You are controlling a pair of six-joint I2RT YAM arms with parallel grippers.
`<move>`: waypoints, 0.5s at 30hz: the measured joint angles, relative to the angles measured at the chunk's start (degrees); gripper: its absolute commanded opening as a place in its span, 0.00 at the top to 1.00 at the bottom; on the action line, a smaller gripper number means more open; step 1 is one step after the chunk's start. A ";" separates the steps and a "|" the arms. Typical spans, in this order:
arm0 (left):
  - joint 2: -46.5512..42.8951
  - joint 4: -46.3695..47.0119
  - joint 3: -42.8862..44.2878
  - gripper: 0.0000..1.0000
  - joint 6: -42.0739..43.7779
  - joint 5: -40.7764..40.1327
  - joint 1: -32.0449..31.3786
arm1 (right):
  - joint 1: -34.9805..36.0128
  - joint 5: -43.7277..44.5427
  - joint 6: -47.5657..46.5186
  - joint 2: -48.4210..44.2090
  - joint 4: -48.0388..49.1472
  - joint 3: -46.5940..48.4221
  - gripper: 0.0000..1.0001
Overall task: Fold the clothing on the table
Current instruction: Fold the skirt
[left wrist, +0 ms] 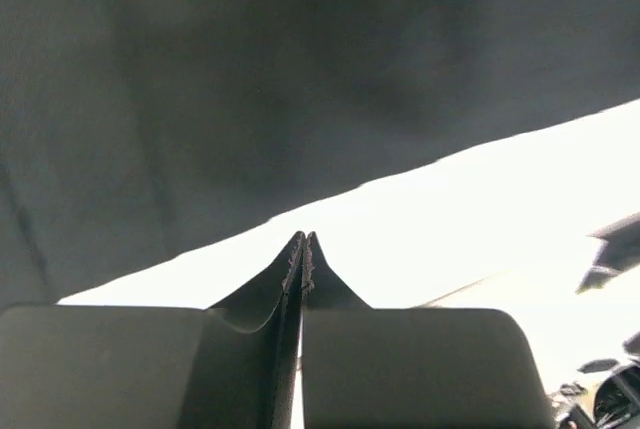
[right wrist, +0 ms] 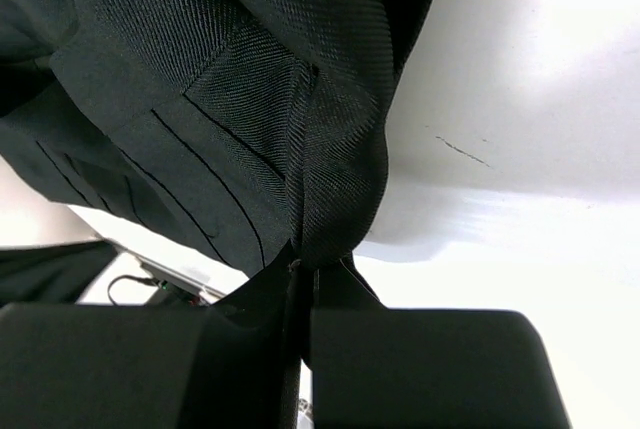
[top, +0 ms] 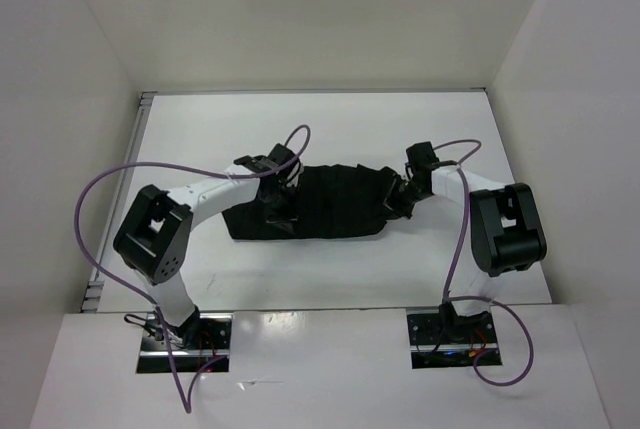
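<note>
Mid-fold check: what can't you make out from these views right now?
Left wrist view: whether the shut left gripper pinches any clothing; the fabric is blurred.
Top view: the right gripper fingertips, hidden by its own wrist.
Right wrist view: the clothing's outline, cut off by the frame edges.

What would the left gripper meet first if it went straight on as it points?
Probably the clothing: beyond the shut left gripper lies a bright strip of table, then black fabric; depth is unclear.
</note>
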 measured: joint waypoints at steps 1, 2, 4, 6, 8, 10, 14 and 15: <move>0.46 -0.96 -1.18 1.00 -0.33 -1.57 -0.26 | 0.00 0.15 0.17 -0.24 -0.04 0.02 1.00; 1.01 -1.73 -1.86 1.00 -0.96 -3.30 -0.39 | 0.00 0.33 0.39 -0.61 -0.07 0.02 1.00; 2.95 -2.51 -2.29 1.00 -1.44 -6.73 -0.33 | 0.00 0.74 0.63 -1.73 -0.07 0.02 1.00; 5.55 -2.47 -1.88 1.00 -1.81 -9.05 -0.04 | 0.00 1.01 0.94 -2.86 -0.09 0.02 1.00; 8.00 -3.45 0.15 1.00 -2.49 -9.53 0.20 | 0.02 1.11 1.31 -3.80 -0.07 -0.04 1.00; 10.10 -3.37 3.41 1.00 -2.64 -10.58 0.31 | 0.04 1.44 1.79 -4.94 -0.02 -0.59 1.00; 16.87 -2.93 13.57 1.00 -2.45 -12.00 0.33 | 0.04 2.23 2.80 -6.82 -0.09 -2.80 1.00; 18.38 -2.54 15.98 1.00 -2.38 -12.39 0.33 | 0.04 2.56 3.04 -6.93 -0.22 -3.23 1.00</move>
